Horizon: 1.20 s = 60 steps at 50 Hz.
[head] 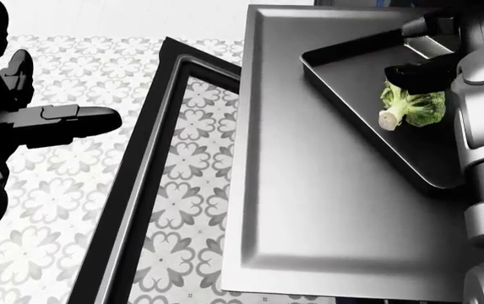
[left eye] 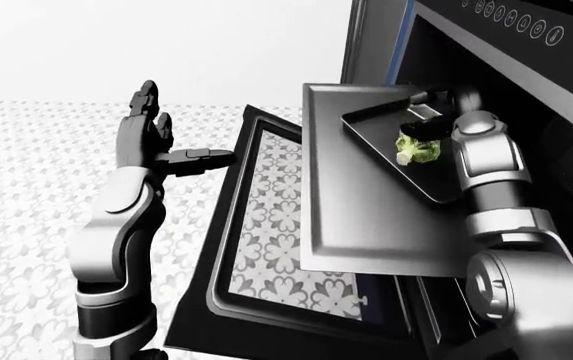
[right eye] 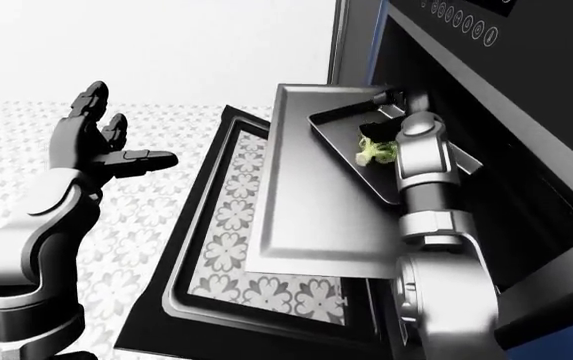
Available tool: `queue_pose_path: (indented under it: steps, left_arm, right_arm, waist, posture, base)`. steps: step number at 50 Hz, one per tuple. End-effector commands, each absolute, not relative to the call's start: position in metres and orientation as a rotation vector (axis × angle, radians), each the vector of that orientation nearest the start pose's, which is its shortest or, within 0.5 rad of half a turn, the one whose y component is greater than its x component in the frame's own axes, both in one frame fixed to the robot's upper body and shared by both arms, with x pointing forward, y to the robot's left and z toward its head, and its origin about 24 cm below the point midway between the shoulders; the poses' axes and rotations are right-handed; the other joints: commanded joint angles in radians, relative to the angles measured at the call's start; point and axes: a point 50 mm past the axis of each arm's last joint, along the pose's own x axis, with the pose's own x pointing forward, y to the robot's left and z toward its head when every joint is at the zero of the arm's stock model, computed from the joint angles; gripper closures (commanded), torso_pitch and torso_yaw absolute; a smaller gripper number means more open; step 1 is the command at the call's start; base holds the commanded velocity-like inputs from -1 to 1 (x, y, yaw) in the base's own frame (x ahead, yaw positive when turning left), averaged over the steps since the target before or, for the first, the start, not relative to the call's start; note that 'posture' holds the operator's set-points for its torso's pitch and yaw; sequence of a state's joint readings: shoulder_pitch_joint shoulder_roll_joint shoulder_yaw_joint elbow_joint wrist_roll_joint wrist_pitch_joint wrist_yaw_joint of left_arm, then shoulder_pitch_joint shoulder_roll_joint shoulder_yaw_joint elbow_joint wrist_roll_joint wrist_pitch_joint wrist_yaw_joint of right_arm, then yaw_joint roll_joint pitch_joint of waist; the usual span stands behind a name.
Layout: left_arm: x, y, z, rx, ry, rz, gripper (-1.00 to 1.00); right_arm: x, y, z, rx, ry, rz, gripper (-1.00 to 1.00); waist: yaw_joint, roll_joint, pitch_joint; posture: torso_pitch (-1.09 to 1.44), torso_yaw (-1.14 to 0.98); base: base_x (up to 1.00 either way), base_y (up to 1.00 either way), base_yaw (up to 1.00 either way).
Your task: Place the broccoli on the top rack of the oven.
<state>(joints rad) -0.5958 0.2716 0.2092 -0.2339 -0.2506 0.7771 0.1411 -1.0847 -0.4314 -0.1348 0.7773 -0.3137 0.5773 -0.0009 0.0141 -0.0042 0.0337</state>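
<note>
The broccoli [head: 410,107] lies on its side in the dark baking tray [head: 343,76], its pale stem pointing to the left. That tray rests on the wide grey rack sheet [head: 309,209] drawn out of the oven. My right hand [head: 420,54] hovers just above the broccoli, open, its dark fingers [head: 419,71] clear of the florets. My left hand [left eye: 171,139] is held up open over the floor, left of the oven door, with nothing in it.
The oven door [left eye: 266,247] hangs open below the rack, its glass showing the patterned floor tiles [head: 64,196]. The oven cavity [left eye: 566,165] and control panel [left eye: 516,15] stand at the right. A white wall fills the top left.
</note>
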Motion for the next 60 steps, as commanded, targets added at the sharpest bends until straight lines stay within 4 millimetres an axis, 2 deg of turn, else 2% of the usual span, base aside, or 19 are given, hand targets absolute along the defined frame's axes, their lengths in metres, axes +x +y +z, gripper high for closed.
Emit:
queue_pose_path:
  steps: [1,3,4,5,8,9,10,16,26,29,33,39,43,50,60]
  left_arm:
    - [0.317,0.196,0.227,-0.014,-0.170,0.121,-1.00]
    - [0.316,0.196,0.228,-0.015,-0.170,0.121,-1.00]
    - [0.317,0.196,0.226,-0.015,-0.169,0.121,-1.00]
    - [0.317,0.196,0.226,-0.015,-0.169,0.121,-1.00]
    - [0.317,0.196,0.227,-0.015,-0.170,0.120,-1.00]
    - [0.316,0.196,0.227,-0.015,-0.171,0.120,-1.00]
    - [0.317,0.196,0.227,-0.015,-0.170,0.120,-1.00]
    - [0.315,0.196,0.229,-0.014,-0.172,0.122,-1.00]
    - [0.318,0.197,0.229,-0.010,-0.176,0.123,-1.00]
    - [0.319,0.197,0.233,-0.007,-0.179,0.125,-1.00]
    - [0.324,0.198,0.245,-0.002,-0.192,0.126,-1.00]
    - [0.327,0.202,0.257,0.004,-0.203,0.151,-1.00]
    - [0.334,0.202,0.266,0.009,-0.217,0.165,-1.00]
    - [0.342,0.201,0.279,0.010,-0.237,0.174,-1.00]
    - [0.338,0.205,0.305,0.003,-0.335,0.202,-1.00]
  right_arm:
    - [0.401,-0.249,0.239,-0.493,0.137,-0.387,-0.10]
    - [0.400,-0.248,0.239,-0.496,0.137,-0.388,-0.17]
    - [0.400,-0.248,0.239,-0.497,0.139,-0.387,-0.46]
    - [0.400,-0.248,0.239,-0.496,0.140,-0.387,-0.60]
    - [0.401,-0.249,0.237,-0.494,0.138,-0.387,-0.64]
    - [0.401,-0.249,0.237,-0.493,0.138,-0.387,-0.97]
    - [0.401,-0.248,0.237,-0.493,0.138,-0.386,-1.00]
    - [0.402,-0.244,0.242,-0.479,0.125,-0.371,-1.00]
    - [0.402,-0.215,0.267,-0.367,0.084,-0.258,-1.00]
    - [0.403,-0.208,0.266,-0.333,0.084,-0.211,-1.00]
    - [0.396,-0.187,0.275,-0.305,0.060,-0.132,-1.00]
    - [0.383,-0.150,0.311,-0.281,-0.013,-0.030,-1.00]
    - [0.377,-0.137,0.315,-0.266,-0.030,-0.001,-1.00]
    - [0.364,-0.124,0.324,-0.267,-0.067,0.038,-1.00]
    - [0.347,-0.115,0.340,-0.298,-0.135,0.063,-1.00]
  waist:
    - [0.000,-0.002,-0.028]
    - [0.000,-0.002,-0.029]
    - [0.000,-0.002,-0.029]
    - [0.000,-0.003,-0.029]
    - [0.001,-0.003,-0.029]
    - [0.001,-0.003,-0.029]
    - [0.001,-0.003,-0.029]
    - [0.001,-0.002,-0.030]
    - [-0.001,0.003,-0.027]
    - [-0.002,0.004,-0.026]
    - [-0.001,0.002,-0.026]
    - [-0.003,0.011,-0.022]
    - [-0.003,0.017,-0.017]
    - [-0.005,0.017,-0.019]
    - [-0.010,0.024,-0.013]
  posture:
    - [0.00,0.00]
    - [0.00,0.00]
    - [0.00,0.00]
    - [0.00,0.00]
    - [0.00,0.00]
    - [0.00,0.00]
    - [0.00,0.00]
    - [0.00,0.00]
    - [0.00,0.00]
    - [0.00,0.00]
    - [0.00,0.00]
    - [0.00,0.00]
    - [0.00,0.00]
    - [0.00,0.00]
    - [0.00,0.00]
  base:
    - [0.00,0.00,0.00]
    - [0.00,0.00,0.00]
    - [0.00,0.00,0.00]
    - [0.00,0.00,0.00]
    - [0.00,0.00,0.00]
    - [0.00,0.00,0.00]
    - [0.00,0.00,0.00]
    - [0.00,0.00,0.00]
    - [0.00,0.00,0.00]
    - [0.00,0.00,0.00]
    - [0.00,0.00,0.00]
    - [0.00,0.00,0.00]
    - [0.00,0.00,0.00]
    - [0.00,0.00,0.00]
    - [0.00,0.00,0.00]
